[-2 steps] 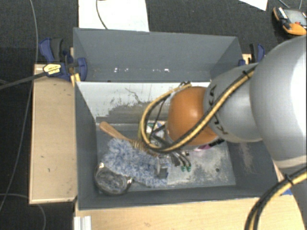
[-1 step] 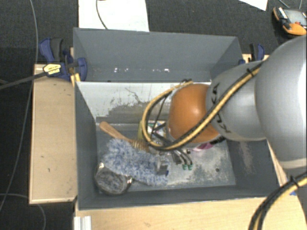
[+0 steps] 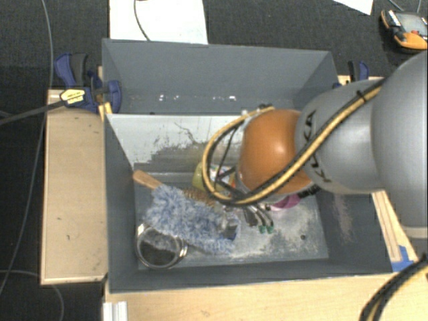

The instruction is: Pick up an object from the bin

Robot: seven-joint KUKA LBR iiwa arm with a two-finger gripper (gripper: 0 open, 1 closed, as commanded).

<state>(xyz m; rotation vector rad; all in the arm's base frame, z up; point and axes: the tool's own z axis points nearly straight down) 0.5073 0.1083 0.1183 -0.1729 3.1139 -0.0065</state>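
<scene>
The thing nearest the claw [image 3: 231,227] is a blue fluffy cloth [image 3: 180,216], lying on the floor of the bin [image 3: 214,79] in its lower left part. Its long axis runs on a slant, from upper left near the left wall down to lower right. The claw hangs at that lower right end, just over or touching the fluff, so most of the cloth stretches away to the claw's left. Whether the claw is apart or together I cannot tell; the orange cover [image 3: 267,149] and cables hide much of it.

A wooden-handled brush [image 3: 160,182] lies along the cloth's upper edge, on much the same slant. A round metal tin [image 3: 159,249] sits against the cloth's lower left end. A yellow-green thing [image 3: 199,176] and a pink thing [image 3: 289,202] peek out beside the cover.
</scene>
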